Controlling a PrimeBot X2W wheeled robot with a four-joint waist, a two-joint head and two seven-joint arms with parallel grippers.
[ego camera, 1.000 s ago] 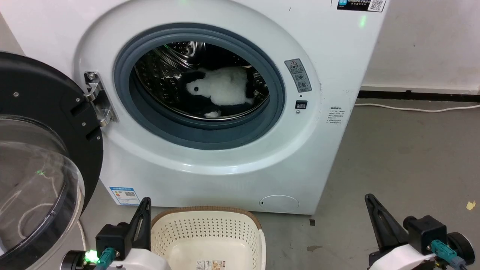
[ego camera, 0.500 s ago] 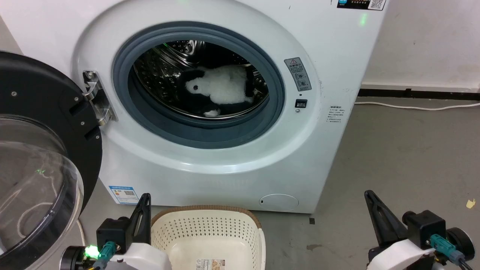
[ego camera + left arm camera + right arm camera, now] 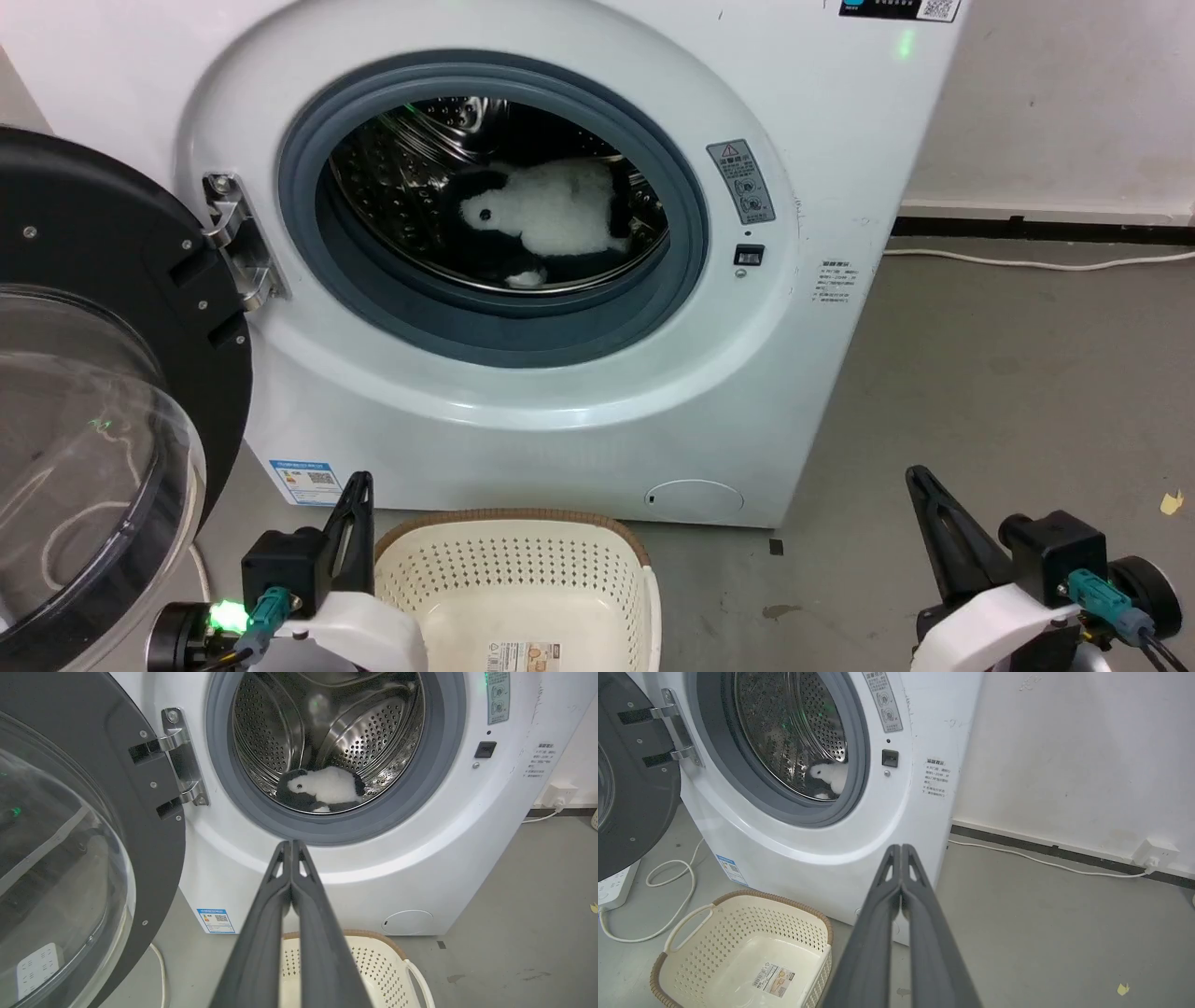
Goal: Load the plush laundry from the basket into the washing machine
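The plush laundry (image 3: 551, 217), fluffy white with black limbs, lies inside the steel drum of the washing machine (image 3: 579, 392); the wrist views show the plush (image 3: 322, 791) (image 3: 827, 775) there too. The machine's black-framed domed door (image 3: 93, 392) stands open at the left. On the floor in front sits the cream basket (image 3: 518, 583), with just a label sticker on its floor (image 3: 742, 952). My left gripper (image 3: 359, 481) is shut, low at the basket's left. My right gripper (image 3: 917, 476) is shut, low at the right over the floor. Both hold nothing (image 3: 290, 843) (image 3: 901, 847).
A white cable (image 3: 1027, 263) runs along the wall base at the right. A power strip and looped cord (image 3: 668, 882) lie on the floor under the open door. Bare grey floor (image 3: 1008, 392) stretches to the machine's right.
The whole head view has shifted slightly, so the camera moved a little. Both grippers stay shut at the bottom corners, and the plush stays in the drum.
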